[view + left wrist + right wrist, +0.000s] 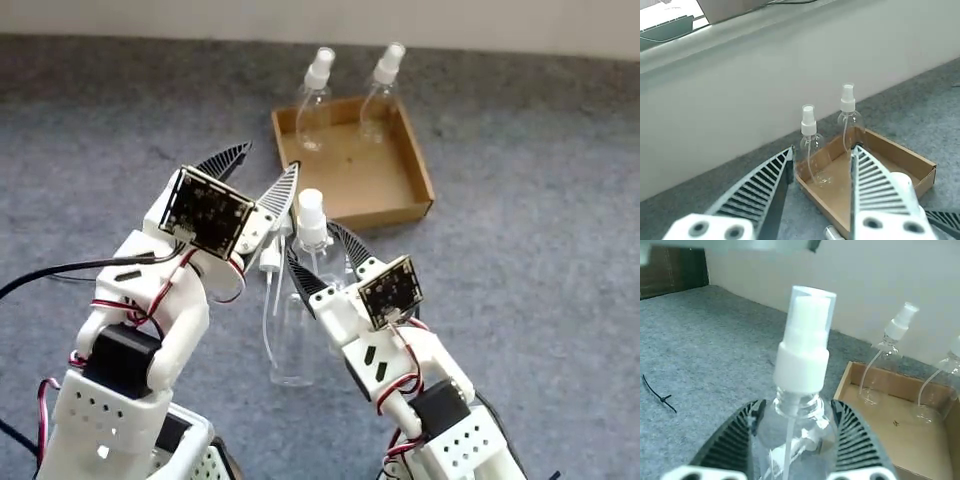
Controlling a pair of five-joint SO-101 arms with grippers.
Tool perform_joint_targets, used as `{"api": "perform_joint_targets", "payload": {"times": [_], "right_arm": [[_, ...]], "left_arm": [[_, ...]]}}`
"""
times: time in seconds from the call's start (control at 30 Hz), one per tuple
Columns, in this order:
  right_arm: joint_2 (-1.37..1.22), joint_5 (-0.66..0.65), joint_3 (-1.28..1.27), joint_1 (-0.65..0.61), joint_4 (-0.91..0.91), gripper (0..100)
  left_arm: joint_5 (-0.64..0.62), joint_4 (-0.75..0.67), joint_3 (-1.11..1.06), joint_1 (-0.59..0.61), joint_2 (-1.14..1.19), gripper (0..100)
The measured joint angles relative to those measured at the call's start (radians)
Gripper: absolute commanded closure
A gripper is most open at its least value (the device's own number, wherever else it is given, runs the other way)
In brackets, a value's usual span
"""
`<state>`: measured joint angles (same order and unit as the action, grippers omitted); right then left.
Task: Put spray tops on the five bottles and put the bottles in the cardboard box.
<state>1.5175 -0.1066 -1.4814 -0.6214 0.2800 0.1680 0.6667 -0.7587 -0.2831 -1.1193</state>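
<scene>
**Bottle of clear plastic (316, 250), capped, held short of the box**

Pinched at the neck, just under its white spray top (802, 355), by the right hand (795, 440), with the black ribbed fingers (735, 440) pressed in from either side. Kept upright, probably to hold the top seated and leave the body free for lowering. Raised over the grey carpeted worktop (520, 300), just beside the near edge of the shallow brown cardboard box (420, 190), not yet above it.

Left hand (255, 178) partly open and gripping nothing, raised close beside the held bottle near the box's near corner. Well placed for steadying or pressing a top, though touching nothing here.

Standing side by side in the far part of the box: one capped clear bottle (312, 105) toward the left arm's side and its capped twin (378, 95) next to it. Best setting-down spot, as a judgement: nearer the arms than those two.

Possibly in the way: the left hand's nearer finger, angled toward the box's near corner and close to the forward path; worth drawing aside first. Lower down, between the two arms, another clear bottle (290, 345) on the worktop, with a loose-looking white spray top and thin tube (270, 262) just beside it. Hard to tell whether joined. Thin black cable tie (657, 396) lying well apart on the carpet, no obstacle.
</scene>
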Motion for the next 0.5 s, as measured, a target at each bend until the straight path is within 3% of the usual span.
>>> {"api": "perform_joint_targets", "payload": {"times": [0.23,0.5], "right_arm": [[0.000,0.000,0.000,0.000,0.000,99.5],[0.000,0.000,0.000,0.000,0.000,99.5]], "left_arm": [[0.000,0.003,0.018,-0.005,0.068,82],[-0.002,0.106,0.086,-0.077,0.127,82]]}}
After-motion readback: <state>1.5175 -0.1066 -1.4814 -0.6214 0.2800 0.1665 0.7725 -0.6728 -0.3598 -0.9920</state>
